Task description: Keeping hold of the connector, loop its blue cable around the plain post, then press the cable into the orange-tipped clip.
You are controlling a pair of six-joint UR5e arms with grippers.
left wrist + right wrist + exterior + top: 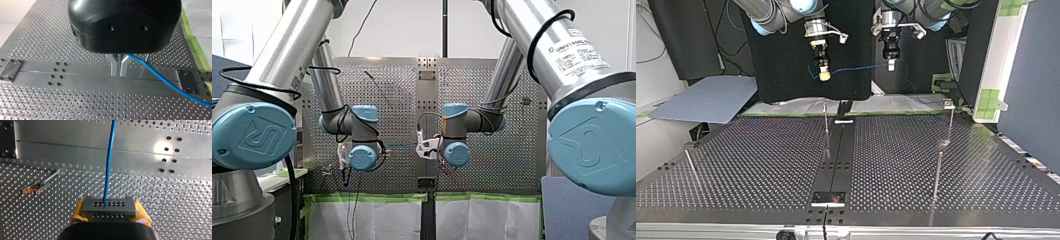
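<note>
My right gripper [110, 216] is shut with its yellow pads on the grey connector [109, 208]. The blue cable [108, 162] leaves the connector and runs straight ahead over the table. In the top view this gripper [823, 75] hangs high at the back left, and the cable [861, 67] stretches across to my left gripper [891, 65]. The metal fingers [114, 65] of my left gripper [118, 66] are shut on the cable [160, 77], which trails off to one side. The orange-tipped clip [35, 187] stands on the table beside my right gripper. The clip's thin stand rises below my right gripper.
More thin posts stand on the perforated table [761, 165]: one with a small head [947, 104] at the top view's right, one nearer [938, 170], one at the left [691, 165]. A smooth centre strip [87, 75] with black screws crosses the table. Green tape edges the far side.
</note>
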